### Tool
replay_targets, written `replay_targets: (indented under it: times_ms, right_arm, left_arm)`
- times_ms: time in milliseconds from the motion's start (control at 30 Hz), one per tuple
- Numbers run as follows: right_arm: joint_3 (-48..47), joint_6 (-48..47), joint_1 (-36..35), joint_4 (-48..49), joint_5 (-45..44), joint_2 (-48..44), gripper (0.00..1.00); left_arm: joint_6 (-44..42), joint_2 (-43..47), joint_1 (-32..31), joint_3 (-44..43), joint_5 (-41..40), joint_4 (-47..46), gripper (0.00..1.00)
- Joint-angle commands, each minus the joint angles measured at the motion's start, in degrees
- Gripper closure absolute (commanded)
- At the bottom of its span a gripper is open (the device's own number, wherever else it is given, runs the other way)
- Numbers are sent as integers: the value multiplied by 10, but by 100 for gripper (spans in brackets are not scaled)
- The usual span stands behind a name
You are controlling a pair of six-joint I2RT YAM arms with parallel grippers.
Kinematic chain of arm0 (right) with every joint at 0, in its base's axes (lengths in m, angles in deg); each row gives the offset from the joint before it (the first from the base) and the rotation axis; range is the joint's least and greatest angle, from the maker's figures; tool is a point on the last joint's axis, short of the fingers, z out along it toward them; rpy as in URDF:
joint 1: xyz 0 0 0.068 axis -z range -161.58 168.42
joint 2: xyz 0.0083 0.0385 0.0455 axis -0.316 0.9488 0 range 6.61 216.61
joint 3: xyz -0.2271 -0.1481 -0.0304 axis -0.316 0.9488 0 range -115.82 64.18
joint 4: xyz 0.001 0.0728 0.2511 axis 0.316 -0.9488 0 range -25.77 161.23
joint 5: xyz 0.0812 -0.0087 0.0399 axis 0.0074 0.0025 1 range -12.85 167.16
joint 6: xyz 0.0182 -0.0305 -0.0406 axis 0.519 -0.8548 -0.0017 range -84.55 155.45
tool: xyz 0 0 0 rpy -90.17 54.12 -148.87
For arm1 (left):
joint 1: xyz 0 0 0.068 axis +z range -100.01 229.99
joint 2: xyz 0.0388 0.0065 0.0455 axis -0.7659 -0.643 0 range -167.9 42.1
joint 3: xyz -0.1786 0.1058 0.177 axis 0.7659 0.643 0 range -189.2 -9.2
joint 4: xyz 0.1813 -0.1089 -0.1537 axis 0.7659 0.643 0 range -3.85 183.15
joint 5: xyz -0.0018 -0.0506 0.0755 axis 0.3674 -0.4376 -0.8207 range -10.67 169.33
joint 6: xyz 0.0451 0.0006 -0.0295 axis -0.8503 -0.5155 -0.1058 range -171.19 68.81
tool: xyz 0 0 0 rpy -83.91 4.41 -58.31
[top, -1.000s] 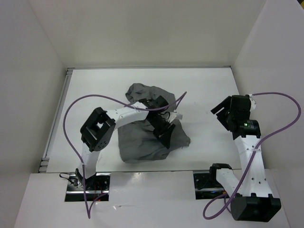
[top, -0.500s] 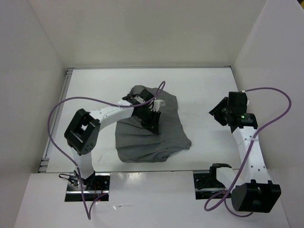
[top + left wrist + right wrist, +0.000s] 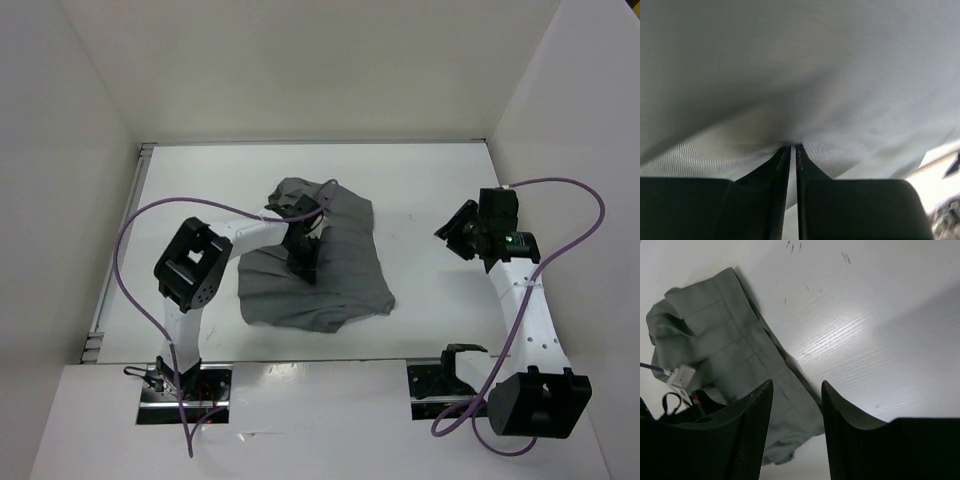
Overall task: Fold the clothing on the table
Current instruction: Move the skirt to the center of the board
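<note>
Near edge: both arm bases, left arm bent in over the clothing (image 3: 345, 285). Left gripper (image 3: 303, 262) sits on the middle of it. Its wrist view shows the fingers (image 3: 812, 172) nearly together, with grey fabric (image 3: 800, 75) bunched at the tips, so a pinch on cloth. A second ago it was further right and lower on the garment, with wider jaws. The cloth now lies much as before, its near edge shifted slightly up. Right gripper (image 3: 452, 230) is well apart to the right, off the cloth, moderately parted with nothing between (image 3: 796, 385); it has moved little. Clothing lies mid-table, slightly left of centre, on the plain white matte table (image 3: 430, 175), which has faint scuffs (image 3: 845, 257). White walls (image 3: 300, 70) on three sides. Purple cable (image 3: 125, 235) loops off the left arm.
</note>
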Motion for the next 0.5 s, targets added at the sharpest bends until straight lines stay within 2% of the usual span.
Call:
replay_targets:
  times_ms: [0,167,233,300,333,367,400,433,467]
  right_arm:
    - [-26,-20,-3,23,19,11,51]
    - [-26,-40,-10,12,45,22,51]
    - [-26,-59,-29,7,50,39,51]
    - [-33,-73,-57,-1,57,62,56]
    - [-50,-78,-67,-9,57,92,60]
    - [-55,-79,-79,-9,43,106,74]
    - [-60,-79,-103,-4,35,119,80]
    - [-71,-79,-116,5,26,146,92]
    - [-79,-79,-126,13,17,161,100]
  left_arm:
    - [4,-44,72,-26,-146,20,84]
    - [-14,-117,118,-156,-191,58,84]
    - [-21,-155,124,-239,-206,74,83]
    - [-26,-181,130,-330,-206,95,83]
    - [-26,-208,135,-359,-211,101,83]
    - [-32,-221,140,-388,-211,118,83]
    - [-32,-233,140,-417,-211,128,83]
    - [-32,-251,140,-463,-217,145,82]
    - [-37,-259,140,-482,-224,153,82]
